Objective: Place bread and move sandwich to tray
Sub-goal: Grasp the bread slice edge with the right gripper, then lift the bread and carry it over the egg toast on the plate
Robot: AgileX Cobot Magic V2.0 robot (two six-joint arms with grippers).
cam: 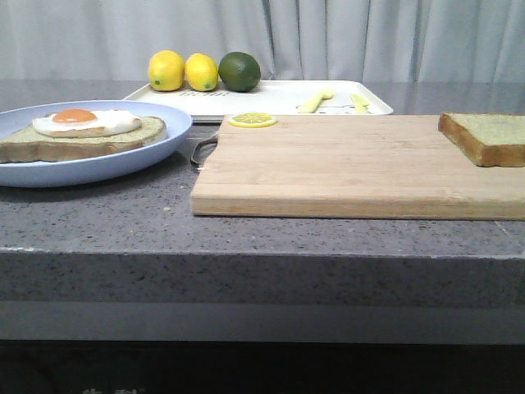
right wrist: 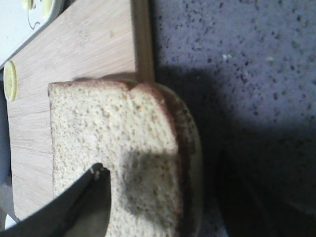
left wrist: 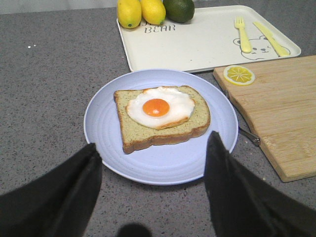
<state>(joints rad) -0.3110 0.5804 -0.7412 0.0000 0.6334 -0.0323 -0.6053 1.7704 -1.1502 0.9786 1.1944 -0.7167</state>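
Nothing was completed. The bread (cam: 486, 136) lay on the cutting board (cam: 344, 168), right gripper (right wrist: 148, 197) close above, finger state indeterminate. Left gripper (left wrist: 153, 163) hovered, fingers apart, near the egg-topped slice (left wrist: 160, 116); tray (cam: 279, 97) awaited.

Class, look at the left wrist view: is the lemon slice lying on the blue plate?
No. The lemon slice lies on a corner of the wooden cutting board, apart from the blue plate that holds the egg-topped bread.

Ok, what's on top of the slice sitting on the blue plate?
A fried egg lies on the slice, yolk up, on the blue plate. The bread face beneath the egg is covered.
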